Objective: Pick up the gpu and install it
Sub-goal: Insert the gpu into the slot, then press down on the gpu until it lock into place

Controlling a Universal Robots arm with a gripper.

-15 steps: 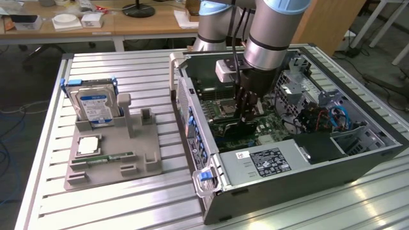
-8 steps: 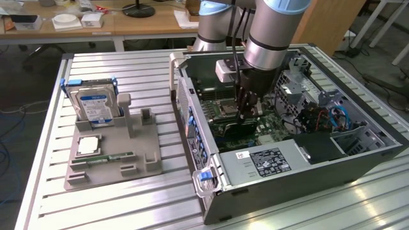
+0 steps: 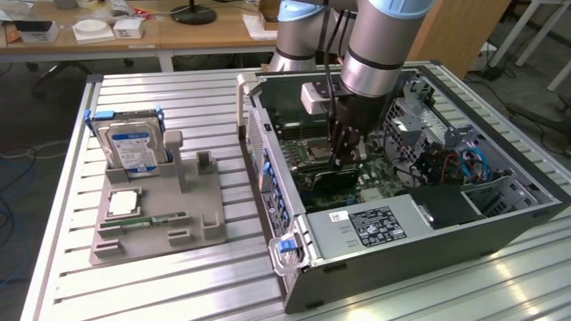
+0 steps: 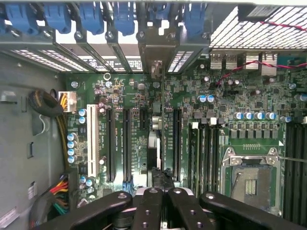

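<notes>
Motherboard [image 4: 144, 124] beneath gripper [image 4: 160, 191] clamping gpu [image 4: 154, 139]

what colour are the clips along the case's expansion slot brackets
Blue clips, clearest in the wrist view.

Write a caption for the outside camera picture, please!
Robot gripper, shut on the gpu, holds it upright over the motherboard inside the open computer case.

I see the scene lit evenly and fairly brightly from overhead. Pale glare streaks lie along the slatted metal table [image 3: 178, 281], strongest toward its corner at the exterior view's right. The open computer case [image 3: 402, 234] holds soft shadow inside. In the wrist view the motherboard [image 4: 144, 124] reads crisp, while the dark gripper [image 4: 158, 211] links close to the lens look soft.
</notes>
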